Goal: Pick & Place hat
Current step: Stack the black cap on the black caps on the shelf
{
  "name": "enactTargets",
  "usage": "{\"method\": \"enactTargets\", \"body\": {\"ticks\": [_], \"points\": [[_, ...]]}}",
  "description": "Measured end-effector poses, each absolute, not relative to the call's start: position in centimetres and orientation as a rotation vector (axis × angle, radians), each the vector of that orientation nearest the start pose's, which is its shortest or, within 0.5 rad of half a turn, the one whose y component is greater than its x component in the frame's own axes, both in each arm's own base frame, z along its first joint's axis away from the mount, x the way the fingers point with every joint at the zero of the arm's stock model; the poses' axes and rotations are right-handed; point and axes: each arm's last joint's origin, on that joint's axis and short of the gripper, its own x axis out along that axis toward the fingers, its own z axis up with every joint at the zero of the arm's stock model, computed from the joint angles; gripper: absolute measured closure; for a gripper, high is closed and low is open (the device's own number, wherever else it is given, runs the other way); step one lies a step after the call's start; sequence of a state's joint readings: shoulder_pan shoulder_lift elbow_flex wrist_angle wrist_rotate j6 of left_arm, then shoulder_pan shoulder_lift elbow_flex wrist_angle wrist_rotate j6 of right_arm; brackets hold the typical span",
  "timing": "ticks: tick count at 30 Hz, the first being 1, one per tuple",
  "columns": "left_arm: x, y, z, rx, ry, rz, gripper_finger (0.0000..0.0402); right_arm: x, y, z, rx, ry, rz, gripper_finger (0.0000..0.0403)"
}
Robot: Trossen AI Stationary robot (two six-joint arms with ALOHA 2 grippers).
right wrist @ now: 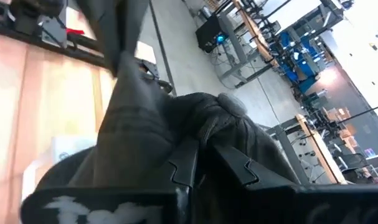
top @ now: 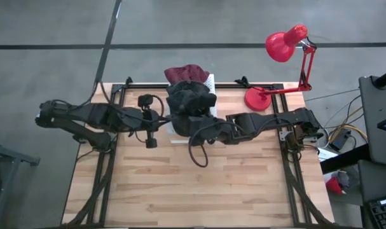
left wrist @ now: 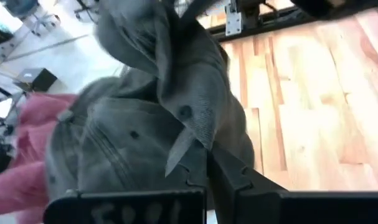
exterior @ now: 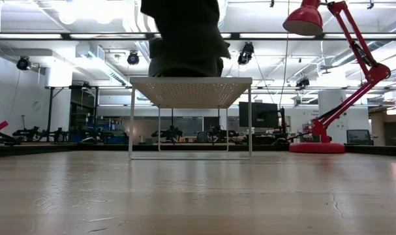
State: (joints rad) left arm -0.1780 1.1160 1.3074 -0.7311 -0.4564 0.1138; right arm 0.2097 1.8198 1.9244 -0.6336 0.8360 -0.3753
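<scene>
A dark grey hat (top: 191,102) sits on top of a white perforated stand (exterior: 191,91) at the table's far middle, and its lower part rests on the stand's top (exterior: 184,68). A maroon hat (top: 186,73) lies just behind it and shows pink in the left wrist view (left wrist: 20,165). My left gripper (top: 170,121) reaches in from the left and is shut on the dark hat. My right gripper (top: 199,130) reaches in from the right and is also shut on it. My left gripper pinches a fold of the dark hat's cloth (left wrist: 204,134) between its two fingers (left wrist: 235,177), coming slanted down from the table's left. The hat bunches up beyond the fingertips with a stiff corner (left wrist: 179,149) sticking out. Its lower part stays on the stand. My right gripper pinches the dark hat's crumpled cloth (right wrist: 201,134) between its fingers (right wrist: 185,165), coming from the table's right and near side. A flap of the hat (right wrist: 123,81) rises beyond the fingers. The fingers hide how many layers they hold.
A red desk lamp (top: 285,44) stands on its base (top: 259,98) at the table's far right corner. A loop of black cable (top: 198,149) hangs under the right arm. Bare wooden tabletop (top: 199,191) stretches toward the near edge.
</scene>
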Motion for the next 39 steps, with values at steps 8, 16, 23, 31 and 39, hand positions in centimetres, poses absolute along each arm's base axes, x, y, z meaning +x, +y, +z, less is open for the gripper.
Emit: {"method": "enactTargets", "body": {"ticks": [8, 16, 23, 31, 39], "points": [[20.6, -2.4, 41.7, 0.369, 0.495, 0.210, 0.0400, 39.0, 7.0, 39.9, -0.652, 0.600, -0.493, 0.0324], [20.9, -1.6, 41.0, 0.395, 0.522, 0.276, 0.0401, 38.5, 7.1, 39.7, -0.675, 0.642, -0.488, 0.0295], [21.2, -0.6, 39.3, 0.409, 0.586, 0.360, 0.0401, 38.4, 7.0, 39.8, -0.716, 0.653, -0.527, 0.0300], [21.6, -0.3, 38.7, 0.409, 0.572, 0.399, 0.0401, 38.5, 6.0, 40.0, -0.732, 0.663, -0.569, 0.0307], [21.8, -0.1, 38.8, 0.402, 0.548, 0.466, 0.0401, 38.4, 4.7, 40.4, -0.723, 0.669, -0.629, 0.0297]]}}
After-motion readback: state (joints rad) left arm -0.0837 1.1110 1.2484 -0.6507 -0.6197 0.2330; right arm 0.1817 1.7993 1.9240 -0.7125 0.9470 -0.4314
